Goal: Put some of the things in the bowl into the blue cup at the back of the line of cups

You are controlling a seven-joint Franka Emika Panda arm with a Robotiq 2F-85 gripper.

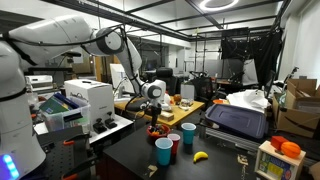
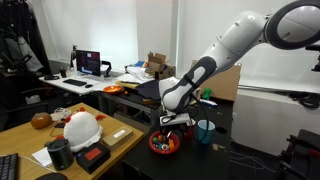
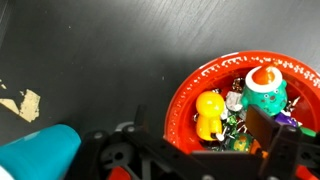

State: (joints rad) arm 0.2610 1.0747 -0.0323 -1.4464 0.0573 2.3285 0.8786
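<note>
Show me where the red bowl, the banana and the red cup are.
red bowl [image 3: 178, 102]: wrist view, on the left part of its rim.
banana [image 1: 200, 156]: in an exterior view, on the middle of the fruit.
red cup [image 1: 175, 146]: in an exterior view, on its side wall.

The tool [image 2: 175, 124] hangs just over the red bowl [image 2: 156, 148] on the dark table [image 2: 235, 155].

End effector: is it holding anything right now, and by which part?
Nothing is held: the end effector hangs open above the red bowl, with no item between its jaws.
</note>
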